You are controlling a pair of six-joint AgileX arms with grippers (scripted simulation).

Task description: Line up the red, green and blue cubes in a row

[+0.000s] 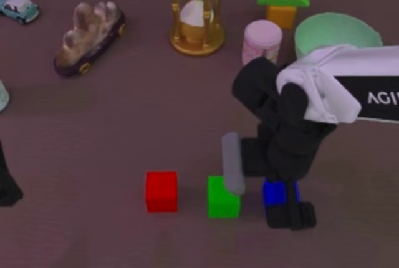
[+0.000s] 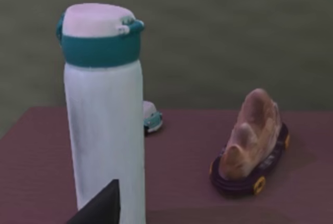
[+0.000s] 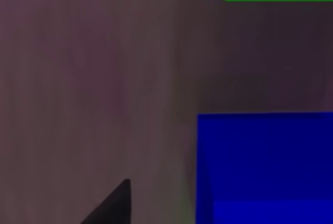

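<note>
Low in the top view, right of centre, my right gripper (image 1: 282,201) sits down over the blue cube (image 1: 278,192), which lies just right of the green cube (image 1: 222,197) with a small gap between them. Further left, the red cube (image 1: 161,191) stands apart from the green by a wider gap. All three lie roughly on one line across the lower part of the frame. Whether the fingers are pinching the blue cube or have let go of it I cannot tell, since the wrist hides them from above, and the right wrist view shows only one dark fingertip (image 3: 112,206) beside the blue face.

My left arm (image 1: 6,184) is parked at the left edge of the top view; its fingers are not visible enough to judge.

My reading is that the blue cube is being set at the row's right end (the last place to fill). To do this well, keep its faces square with the green cube's, match the gap already set between red and green, release without nudging it, then lift straight up so the fingers don't drag it or brush the green cube.
</note>
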